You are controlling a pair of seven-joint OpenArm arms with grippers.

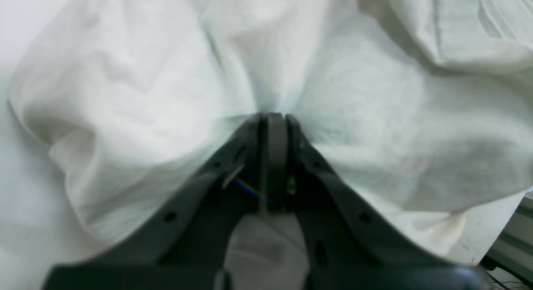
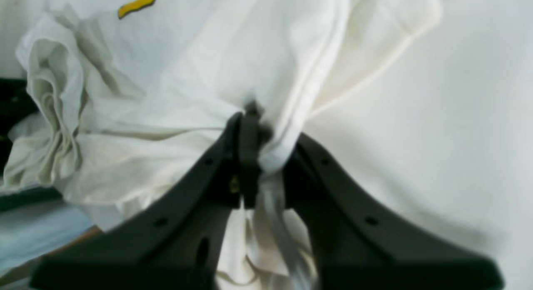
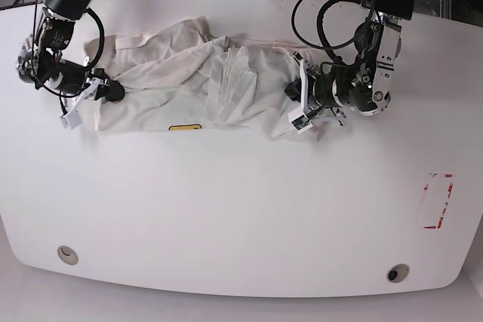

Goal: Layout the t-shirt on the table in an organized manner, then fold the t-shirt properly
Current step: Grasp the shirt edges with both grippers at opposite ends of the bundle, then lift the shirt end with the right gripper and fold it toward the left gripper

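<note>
Across the far half of the worktop (image 3: 241, 209) the t-shirt (image 3: 196, 84) lay bunched and wrinkled, nowhere near flat. Left gripper (image 1: 272, 115) and right gripper (image 2: 250, 111) each pinched one end of it. Spreading was barely underway, folding hadn't begun.

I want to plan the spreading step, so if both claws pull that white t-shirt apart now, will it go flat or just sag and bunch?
The t-shirt is probably floppy: it lies in deep folds between the left claw and right claw. It will likely sag between grips and drag on the table. It looks light, so it should slide easily.
</note>
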